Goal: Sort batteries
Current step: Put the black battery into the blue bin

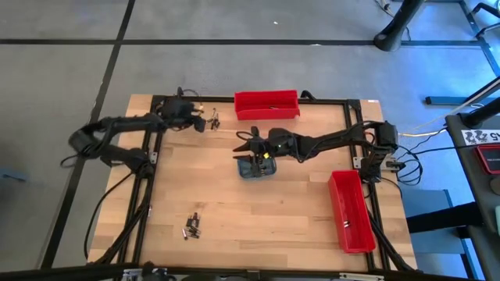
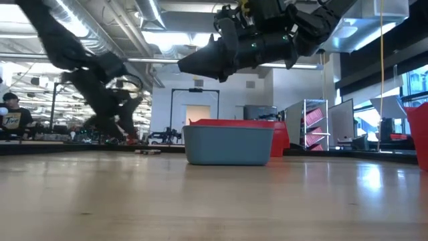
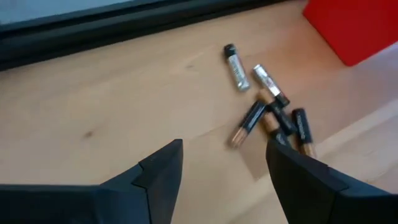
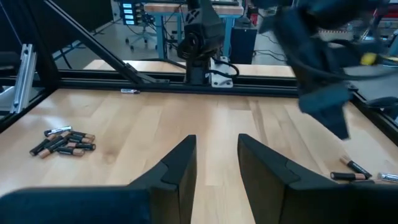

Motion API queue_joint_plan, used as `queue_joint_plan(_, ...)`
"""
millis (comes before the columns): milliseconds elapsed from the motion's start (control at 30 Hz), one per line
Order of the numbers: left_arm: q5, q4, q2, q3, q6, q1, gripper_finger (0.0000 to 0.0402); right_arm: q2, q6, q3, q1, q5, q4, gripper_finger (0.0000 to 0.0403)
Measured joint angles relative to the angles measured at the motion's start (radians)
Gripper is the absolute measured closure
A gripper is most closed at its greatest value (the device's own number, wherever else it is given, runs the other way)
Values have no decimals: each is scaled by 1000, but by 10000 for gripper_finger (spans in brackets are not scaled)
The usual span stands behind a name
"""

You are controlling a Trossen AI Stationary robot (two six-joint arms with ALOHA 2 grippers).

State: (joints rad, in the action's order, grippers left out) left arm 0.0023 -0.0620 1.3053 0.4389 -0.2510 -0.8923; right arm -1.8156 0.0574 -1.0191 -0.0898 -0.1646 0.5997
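Slim cylindrical batteries (image 3: 268, 109) on pale wood grain; left tool (image 3: 227, 168) partly open; right tool (image 4: 216, 163) parted, empty.

Wood table (image 1: 234, 203) w/ black frame. Red bin (image 1: 266, 104) at far edge, 2nd red bin (image 1: 350, 211) along right side. Small grey-blue tray (image 1: 257, 168) near centre. Person (image 2: 11, 115) seated in room behind, low view.

Open-plan robotics lab: exposed ceiling ducts (image 2: 87, 17), shelving racks (image 2: 314, 124), workbenches (image 4: 186, 9), person seated at bench (image 2: 12, 114).
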Motion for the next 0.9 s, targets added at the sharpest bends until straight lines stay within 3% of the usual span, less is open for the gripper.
queue_joint_plan(233, 77, 106, 216, 165, 146, -12, 182, 0, -4, 0, 1, -2, -42, 285)
queue_joint_plan(467, 84, 103, 279, 201, 248, 1, 188, 0, -8, 0, 1, -3, -109, 285)
queue_joint_plan(600, 82, 107, 281, 201, 271, 2, 224, 0, -8, 0, 1, -3, -124, 285)
queue_joint_plan(900, 61, 142, 315, 205, 343, 2, 346, 0, -53, 0, 1, -3, -133, 285)
